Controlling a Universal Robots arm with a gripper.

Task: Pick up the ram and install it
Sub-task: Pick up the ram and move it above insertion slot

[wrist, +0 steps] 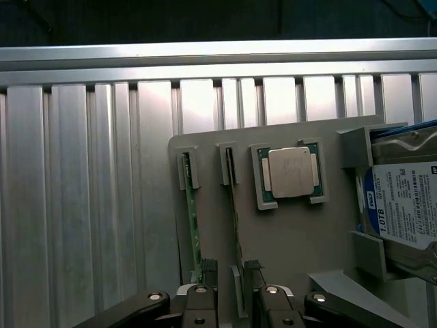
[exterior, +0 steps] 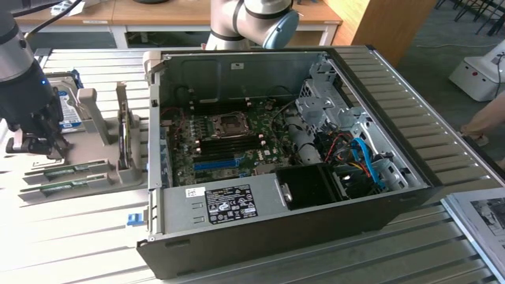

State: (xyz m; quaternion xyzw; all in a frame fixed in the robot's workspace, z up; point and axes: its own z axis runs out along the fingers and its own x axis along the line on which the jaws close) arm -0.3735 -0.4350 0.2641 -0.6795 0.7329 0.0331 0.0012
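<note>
Operator: Gripper [wrist: 231, 273], state and contents?

Clerk: Item one. Your jaws stand a little apart, one on each side of the ram [wrist: 235, 225]. Nothing is clamped, and whether either jaw touches it cannot be told.

Operator: Ram, location?

Clerk: Item two. It stands on edge in a slot of the gray holder [wrist: 293, 246], passing between your jaws.
Item three, second ram stick [wrist: 193, 225]: green, on edge, in the neighbouring slot just beside the first.
Item four, processor chip [wrist: 292, 174]: flat in a square recess on the ram's other side.
Item five, hard drive [wrist: 403, 205]: blue-and-white label, at the holder's edge past the chip.
Item six, ribbed metal table [wrist: 89, 205]: under the holder.
Item seven, computer case [exterior: 261, 242]: open, on the same table, to the exterior view's right of the holder, well apart from your gripper. A motherboard [exterior: 185, 154] lies inside with a blue slot [exterior: 214, 164] on it.
</note>
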